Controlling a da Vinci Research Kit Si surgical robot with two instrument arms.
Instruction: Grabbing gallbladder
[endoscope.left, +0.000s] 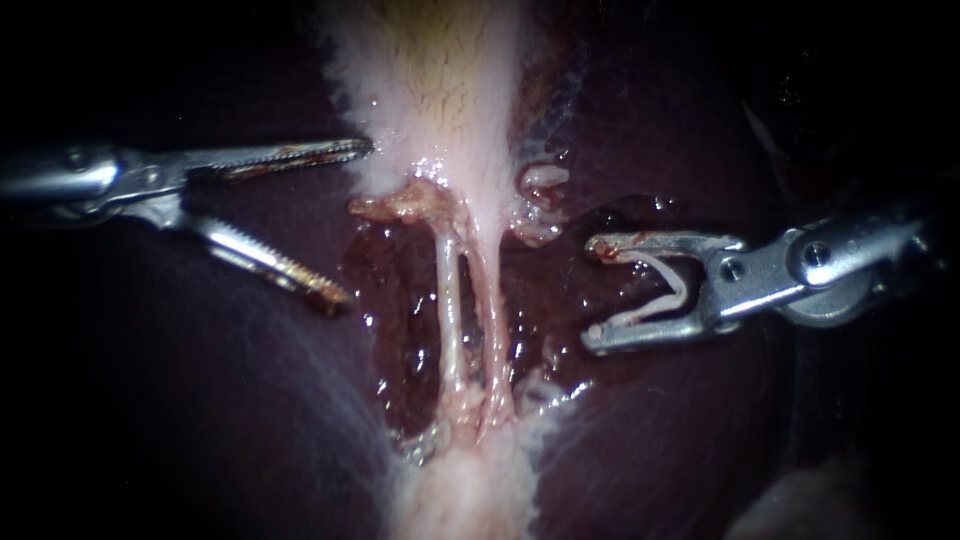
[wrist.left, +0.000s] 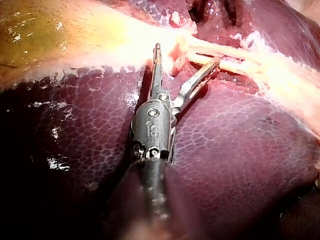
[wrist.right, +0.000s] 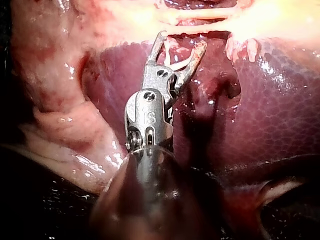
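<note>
— Pink-white at the edges, yellow-green up the centre: gallbladder (endoscope.left: 440, 90), running down the middle of the endoscope view between dark purple liver (endoscope.left: 250, 420). Narrows into two pale tubes (endoscope.left: 452, 300) crossing a wet, raw hollow.

— Left instrument (endoscope.left: 352, 222)?

— Enters from the left. Jaws spread wide, holding nothing. Upper toothed tip level with the gallbladder's frayed edge; contact not determinable.

— Right instrument (endoscope.left: 593, 292)?

— Enters from the right, apart from the gallbladder, just beside the hollow. Jaws held wide, yet both bearing on a white clip (endoscope.left: 683, 290) seated between them.

— Anything gained from the left wrist view?

— Only the left instrument (wrist.left: 186, 53) present. Far more of the gallbladder (wrist.left: 55, 35) on show: broad, glossy, olive-yellow, fringed white against the liver (wrist.left: 235, 150). One jaw laid along that fringe, the other reaching toward the tubes (wrist.left: 235, 64). Honeycomb mottling on the liver, not evident through the endoscope.

— Right wrist view?

— Only the right instrument (wrist.right: 182, 40), white clip (wrist.right: 180, 64) plain between its jaws. Adds a thick fold of pale pink tissue (wrist.right: 65, 125) beside the shaft, seen in neither other view.
</note>
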